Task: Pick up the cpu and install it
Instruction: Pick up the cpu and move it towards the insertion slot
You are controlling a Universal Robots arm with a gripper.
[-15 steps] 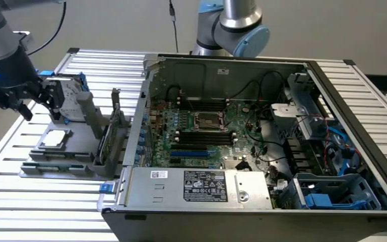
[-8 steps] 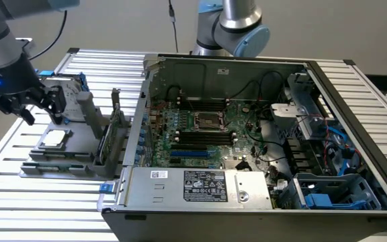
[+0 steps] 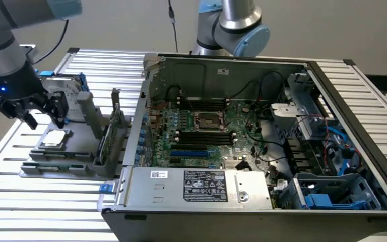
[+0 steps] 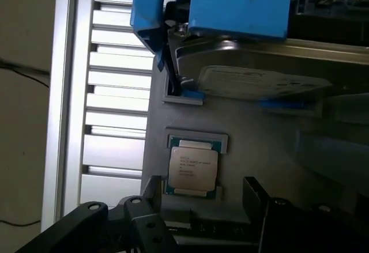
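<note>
Early in the task, by the look of it: nothing lifted, nothing installed. Lying flat in a shallow pocket of the tray [image 3: 79, 151] [image 4: 271, 149], metal top up: the cpu [image 3: 54, 138] [image 4: 193, 169]. No contact with it from the gripper [image 3: 44, 121] [image 4: 203, 194], spread wide and holding nothing.

Well apart from the tray, toward the exterior view's right, inside the case [image 3: 247, 75]: the socket [image 3: 207, 121], dark and metal-framed. No silver chip top to be made out in it, so installing judged not yet begun. Left of the task, on that reading: all of it, from the grasp on the tray to the seating in the socket.

As for cpu and gripper, both over the tray's near half: gripper above the cpu's pocket or very nearly so, fingers pointing down. In the wrist view, one dark finger to each side of the chip, tips close to its edge but clear of it. Hard to judge how high above the tray; apart from the chip in any case.

On the tray just beyond the cpu's pocket: the drive [image 3: 62, 88] [image 4: 259, 83] in its blue bracket, untouched. Under the tray: the slatted worktop [image 3: 18, 201].
</note>
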